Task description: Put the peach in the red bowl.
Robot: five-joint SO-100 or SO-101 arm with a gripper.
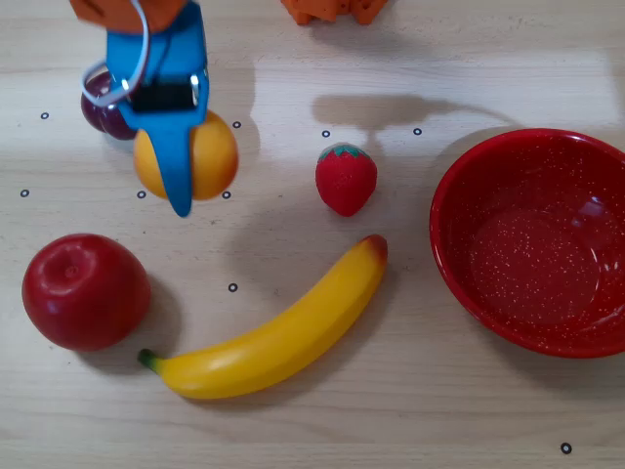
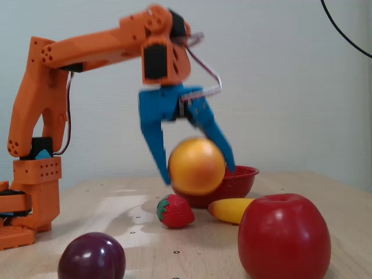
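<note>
Pale wood-grain table (image 1: 410, 410), plain light wall behind in the fixed view. Orange arm (image 2: 87, 46) reaches out from its base at the left of the fixed view. Red bowl (image 1: 535, 322) sits at the right edge of the overhead view, empty, white speckles inside, well apart from the gripper. Banana (image 1: 283, 332) lies diagonally near the bottom, red apple (image 1: 86, 291) to its left. Blue gripper (image 2: 195, 171) is closed around the peach (image 2: 197, 165), one finger on each side; in the fixed view the fruit hangs clear of the table, slightly blurred. In the overhead view the peach (image 1: 210, 156) sits upper left, one blue finger crossing over it. Strawberry (image 1: 346, 179) lies between peach and bowl; dark plum (image 1: 103, 112) is mostly hidden under the gripper.

Peach: round, glossy yellow-orange, reddish blush low down. Likely light, hard hollow plastic, slippery; grip should sit across the widest part or it may squirt out. Transfer looks underway, with carry and release remaining.
</note>
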